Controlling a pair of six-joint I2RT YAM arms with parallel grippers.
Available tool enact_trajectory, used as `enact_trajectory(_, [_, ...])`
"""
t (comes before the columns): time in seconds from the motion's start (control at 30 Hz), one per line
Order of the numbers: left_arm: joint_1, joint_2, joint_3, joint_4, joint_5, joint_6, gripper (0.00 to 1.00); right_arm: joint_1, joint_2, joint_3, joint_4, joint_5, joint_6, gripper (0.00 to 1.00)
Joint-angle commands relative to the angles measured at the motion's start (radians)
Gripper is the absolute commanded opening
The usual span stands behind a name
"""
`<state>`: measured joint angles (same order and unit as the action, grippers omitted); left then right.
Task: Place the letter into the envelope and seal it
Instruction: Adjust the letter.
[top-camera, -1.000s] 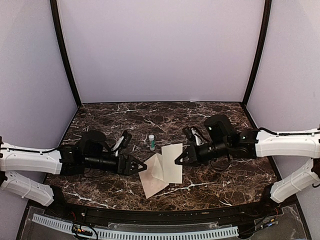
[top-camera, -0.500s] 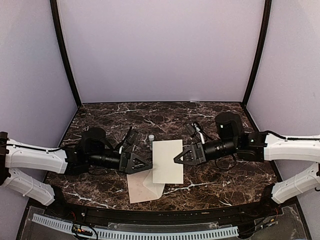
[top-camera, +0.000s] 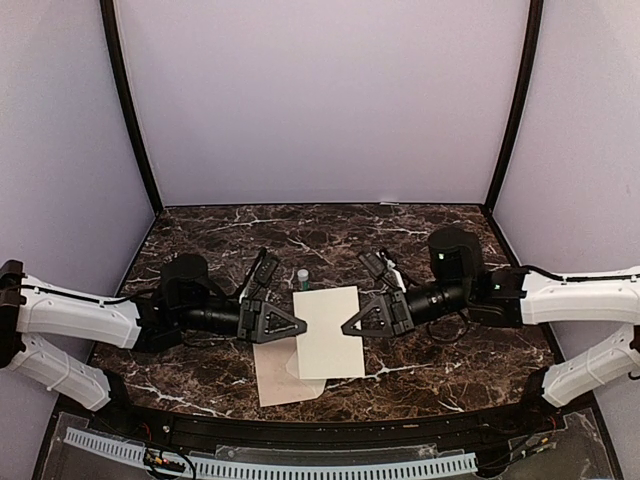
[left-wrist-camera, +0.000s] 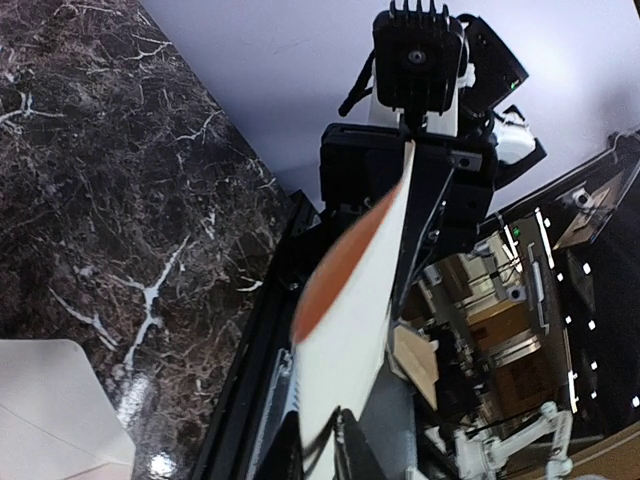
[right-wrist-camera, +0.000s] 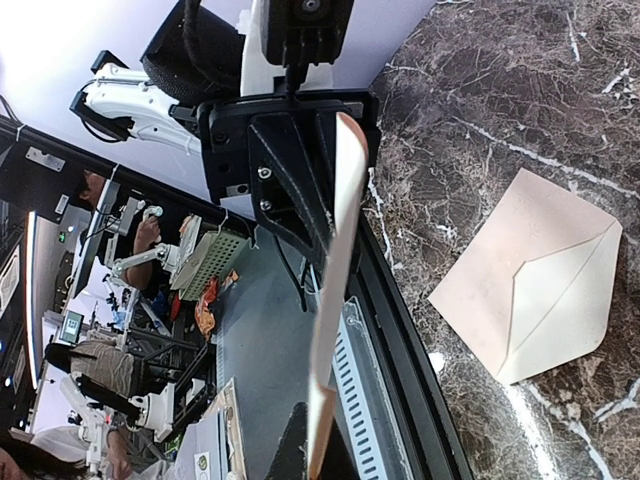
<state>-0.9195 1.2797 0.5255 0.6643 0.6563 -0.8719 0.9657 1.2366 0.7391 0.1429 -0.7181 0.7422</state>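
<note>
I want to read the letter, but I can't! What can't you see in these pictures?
- the letter: its writing is too faint in the top view, and both wrist views see it edge-on.
- the envelope: in the top view the letter covers its right part, and the left wrist view cuts it off at the corner.
- small bottle: its label is too small to read in the top view.

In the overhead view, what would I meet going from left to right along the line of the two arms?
left gripper → letter → right gripper
</note>
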Motion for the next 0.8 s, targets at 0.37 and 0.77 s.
enact_trajectory(0.37, [-0.006,-0.005,-0.067,0.229,0.009,-0.099,0.0,0.062,0.097,-0.007,0.305,0.071,0.105,0.35])
enact_trajectory(0.77, [-0.006,-0.011,-0.086,0.235,-0.022,-0.115,0.0,0.093,0.169,0.011,0.399,0.074,0.145,0.3])
